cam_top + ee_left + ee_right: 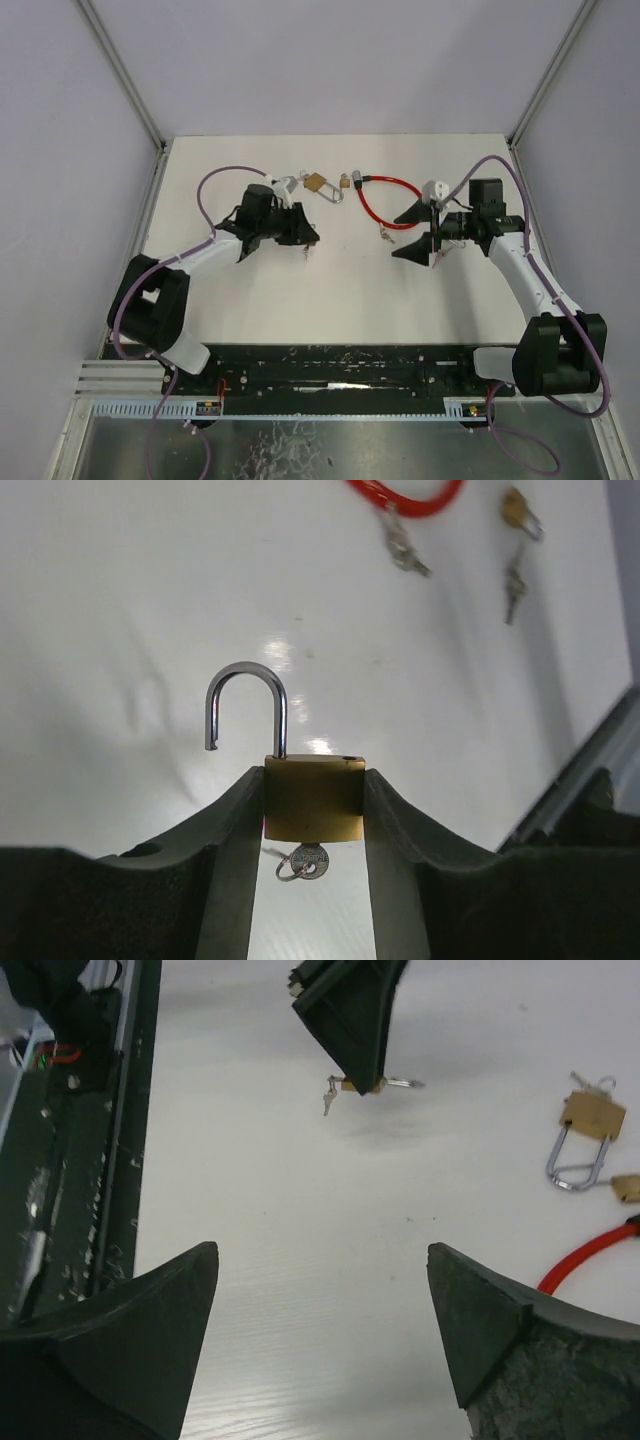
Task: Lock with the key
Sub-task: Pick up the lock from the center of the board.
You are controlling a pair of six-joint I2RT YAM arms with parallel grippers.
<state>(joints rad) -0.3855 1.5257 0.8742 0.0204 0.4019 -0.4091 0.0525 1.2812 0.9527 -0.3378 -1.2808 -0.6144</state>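
Fingers, left: pads (225, 865) of the left gripper (313, 775) pinch the flat sides of the padlock (313, 802). The hold looks firm, with nothing else between them.
Fingers, right: right gripper (320, 1250) is spread wide with nothing between. It points across the table (340, 300) toward the held lock, well apart from it.
Padlock position: off the surface, judging by its shadow. It sits left of the table's centre, about midway between the near and far edges.
Shackle: shackle (247, 695) is up and swung out. Its free end hangs in air, off its hole.
Key: key (308, 861) is seated in the underside, with a thin ring (285, 868) dangling.
Risk, misalignment: pressing down before the free end sits over its hole would likely jam it on the body's top face.
Risk, slip: smooth brass is held by two narrow pads. A push on the shackle or a twist on the key could pivot the body or squeeze it out.
Risk, key: a wide finger sweeping in may catch the ring and drag the key out.
Risk, clutter: second padlock (592, 1117), red cable (585, 1255) and loose keys (405, 545) lie from the table's centre toward its far edge. I judge the chance of snagging low.
Materials: body is a small satin brass block. Shackle is a polished steel hook of round section. Key is silvery with a round head. Fingers are matte black and wedge-tapered. Table is white with faint grain and mild glare.
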